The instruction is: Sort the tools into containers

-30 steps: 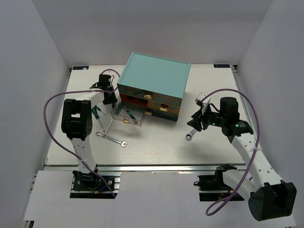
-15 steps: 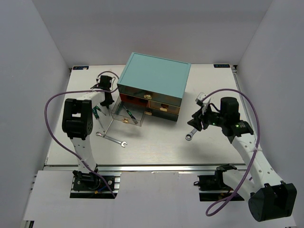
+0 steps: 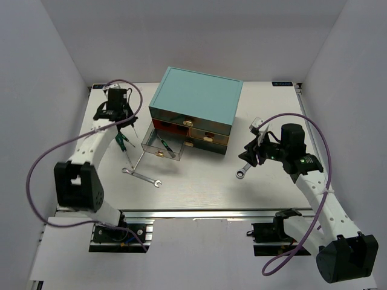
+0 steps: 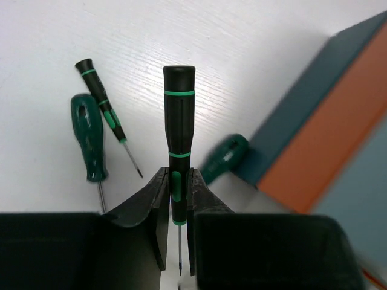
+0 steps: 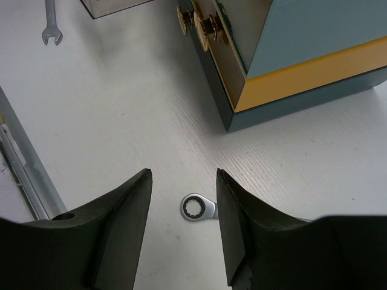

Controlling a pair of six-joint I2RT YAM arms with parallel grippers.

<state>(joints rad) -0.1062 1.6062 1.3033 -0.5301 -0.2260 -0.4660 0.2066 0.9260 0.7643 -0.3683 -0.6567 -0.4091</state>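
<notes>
My left gripper is shut on a slim black screwdriver with green bands, held off the table beside the teal chest. Below it lie another slim black-and-green screwdriver, a green-handled one and a blurred green handle against the chest. From above, the left gripper hangs left of a pulled-out clear drawer with a tool inside. My right gripper stands open over the ring end of a silver ratchet wrench. A second wrench lies on the table.
The chest stands mid-table with its other drawers and their gold pulls facing me. A metal rail runs along the table's near edge. White walls enclose the table on the left, back and right.
The left jaws have closed on the slim screwdriver and lifted it back and to the left, the arm's elbow swinging down and outward. The right arm has not moved.
</notes>
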